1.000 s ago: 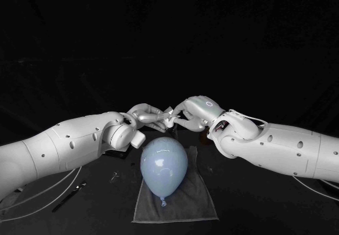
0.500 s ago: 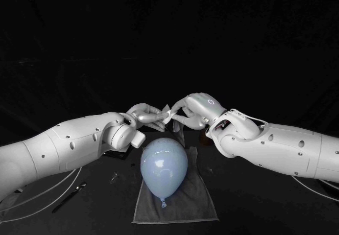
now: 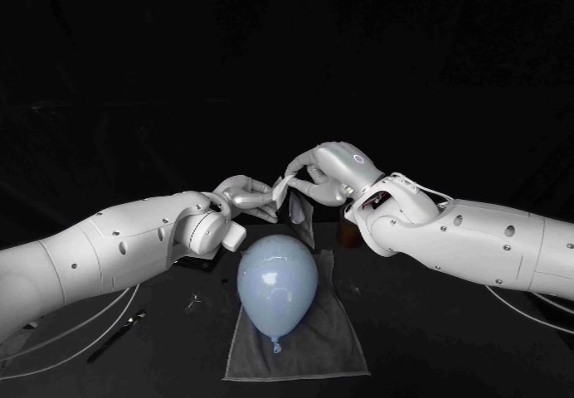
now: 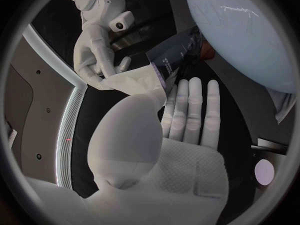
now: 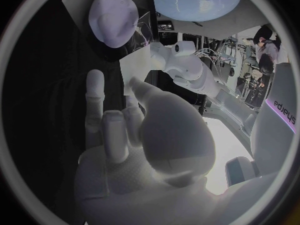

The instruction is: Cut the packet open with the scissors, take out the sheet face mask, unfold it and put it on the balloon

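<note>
Judging step as taking mask out of packet, mask partly out. Gripping packet (image 3: 300, 217) in left hand (image 3: 245, 197), thumb pressing toward fingers. Pinching white mask (image 3: 284, 187) in right hand (image 3: 321, 172). Holding both in air between hands, packet dangling just past far end of balloon (image 3: 278, 280), itself lying on towel (image 3: 299, 352) on bench (image 3: 454, 348). Next probably needing right hand lifting away, left gripping packet firmly, till mask clearing packet mouth.
</note>
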`<state>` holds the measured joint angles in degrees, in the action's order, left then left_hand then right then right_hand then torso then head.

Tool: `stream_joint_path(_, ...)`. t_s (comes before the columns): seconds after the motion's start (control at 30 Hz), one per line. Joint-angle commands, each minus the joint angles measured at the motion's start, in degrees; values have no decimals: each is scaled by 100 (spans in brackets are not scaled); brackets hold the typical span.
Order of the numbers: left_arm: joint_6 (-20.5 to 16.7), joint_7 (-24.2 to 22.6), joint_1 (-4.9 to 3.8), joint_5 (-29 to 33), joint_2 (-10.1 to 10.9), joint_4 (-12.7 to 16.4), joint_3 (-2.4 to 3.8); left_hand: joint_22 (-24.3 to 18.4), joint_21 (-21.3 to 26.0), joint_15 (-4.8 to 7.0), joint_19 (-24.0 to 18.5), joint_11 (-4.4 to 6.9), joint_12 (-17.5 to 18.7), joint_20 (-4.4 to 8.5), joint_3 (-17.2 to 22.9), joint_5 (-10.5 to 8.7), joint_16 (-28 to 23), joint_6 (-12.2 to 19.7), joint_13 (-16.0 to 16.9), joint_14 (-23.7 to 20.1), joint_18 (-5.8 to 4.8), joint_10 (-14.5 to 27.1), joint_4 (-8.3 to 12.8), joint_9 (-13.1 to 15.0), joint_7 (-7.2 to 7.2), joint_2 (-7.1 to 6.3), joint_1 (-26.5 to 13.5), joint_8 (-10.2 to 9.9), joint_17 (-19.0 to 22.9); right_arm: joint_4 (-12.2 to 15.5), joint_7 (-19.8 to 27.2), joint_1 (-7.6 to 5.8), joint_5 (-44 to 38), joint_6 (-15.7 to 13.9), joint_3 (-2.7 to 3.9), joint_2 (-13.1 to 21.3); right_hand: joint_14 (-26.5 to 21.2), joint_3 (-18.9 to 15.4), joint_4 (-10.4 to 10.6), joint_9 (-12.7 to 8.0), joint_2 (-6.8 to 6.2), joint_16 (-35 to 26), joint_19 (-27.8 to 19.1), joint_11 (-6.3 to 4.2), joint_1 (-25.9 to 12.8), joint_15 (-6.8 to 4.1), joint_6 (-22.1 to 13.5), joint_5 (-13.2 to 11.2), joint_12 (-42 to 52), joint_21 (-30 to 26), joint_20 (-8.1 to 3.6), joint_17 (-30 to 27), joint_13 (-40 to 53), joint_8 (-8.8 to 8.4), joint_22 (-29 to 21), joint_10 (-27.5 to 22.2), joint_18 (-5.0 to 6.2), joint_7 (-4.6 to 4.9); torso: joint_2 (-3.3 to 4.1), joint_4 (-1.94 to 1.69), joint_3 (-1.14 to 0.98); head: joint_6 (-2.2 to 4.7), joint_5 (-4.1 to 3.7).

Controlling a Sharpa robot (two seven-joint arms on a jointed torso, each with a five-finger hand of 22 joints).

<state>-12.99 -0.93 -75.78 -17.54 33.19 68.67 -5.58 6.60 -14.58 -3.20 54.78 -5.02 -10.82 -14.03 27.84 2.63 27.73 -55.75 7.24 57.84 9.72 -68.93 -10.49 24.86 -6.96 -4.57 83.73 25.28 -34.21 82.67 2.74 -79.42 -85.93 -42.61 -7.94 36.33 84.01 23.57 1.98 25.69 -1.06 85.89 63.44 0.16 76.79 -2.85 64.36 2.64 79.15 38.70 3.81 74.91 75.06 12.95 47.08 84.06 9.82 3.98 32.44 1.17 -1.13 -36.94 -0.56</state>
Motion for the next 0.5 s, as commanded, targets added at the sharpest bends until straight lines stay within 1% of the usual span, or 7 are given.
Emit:
stream_joint_path(0.03, -32, -57, -8, -39, -18, -4, 4, -9, 11, -5, 35, 11, 29, -15, 138, 19, -24, 30, -7, 18, 71, -48, 157, 36, -9, -16, -7, 41, 6, -32, 87, -37, 99, -217, 16, -36, 279, 23, -10, 6, 26, 23, 2, -38, 27, -35, 22, 14, 35, -15, -26, 776, 557, 43, 10, 149, 59, -1, 2, 1, -4, 7, -2)
stream_joint_path(0.2, -16, -35, -8, -126, -33, -9, 3, -10, 12, -4, 34, 13, 31, -14, 153, 19, -31, 32, -10, 16, 72, -53, 170, 40, -4, -16, 0, 49, 10, -82, 81, -97, 142, -292, 47, -117, 281, 24, -12, 8, 25, 25, 3, -39, 30, -35, 21, 14, 47, -15, -27, 781, 568, 45, 10, 154, 60, -1, 4, 0, -3, 18, -5)
stream_joint_path(0.33, -27, -45, -8, -163, -49, -33, 3, -10, 12, -4, 34, 13, 31, -14, 153, 19, -31, 32, -10, 16, 72, -53, 170, 40, -4, -16, 0, 49, 10, -138, 68, -140, 248, -334, 117, -158, 281, 26, -15, 9, 23, 25, 4, -39, 35, -35, 20, 14, 42, -15, -28, 781, 564, 48, 11, 152, 60, -1, -1, 2, -1, 26, -13)
stream_joint_path(0.43, -67, -80, -8, -182, -64, -71, 3, -10, 11, -3, 34, 14, 33, -13, 160, 19, -33, 33, -12, 17, 72, -55, 178, 42, -4, -18, 4, 52, 12, -213, 64, -215, 396, -359, 194, -171, 281, 28, -17, 10, 22, 25, 5, -39, 38, -36, 19, 14, 42, -15, -29, 780, 564, 50, 12, 152, 61, -2, -3, -1, 2, 38, -21)
stream_joint_path(0.47, -88, -99, -7, -185, -69, -88, 3, -10, 11, -3, 34, 14, 33, -13, 160, 19, -33, 33, -12, 17, 72, -55, 178, 42, -4, -18, 4, 52, 12, -244, 72, -250, 490, -362, 215, -171, 281, 28, -17, 10, 22, 25, 5, -39, 38, -36, 19, 14, 42, -15, -29, 780, 564, 50, 12, 152, 61, -2, -1, -2, 3, 52, -24)
stream_joint_path(0.5, -97, -107, -7, -187, -71, -97, 3, -10, 11, -3, 34, 14, 33, -13, 160, 19, -33, 33, -12, 17, 72, -55, 178, 42, -4, -18, 4, 52, 12, -256, 77, -265, 535, -363, 224, -170, 281, 28, -17, 10, 22, 25, 5, -39, 38, -36, 19, 14, 42, -15, -29, 780, 564, 50, 12, 152, 61, -2, -1, -2, 3, 52, -24)
